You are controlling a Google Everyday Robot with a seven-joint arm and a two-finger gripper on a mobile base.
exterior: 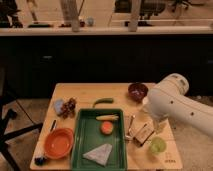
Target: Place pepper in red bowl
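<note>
The slender green pepper lies on the wooden table, just beyond the far edge of the green tray. A dark red bowl stands at the table's far right. An orange-red bowl stands at the near left. My white arm reaches in from the right, over the table's right side. The gripper hangs below it, near the right edge, well right of the pepper and just in front of the dark red bowl. It holds nothing that I can see.
The tray holds a pale yellow stick, an orange ball and a grey-blue cloth. A brown packet and a green cup sit at the near right. Dark purple items lie at the far left.
</note>
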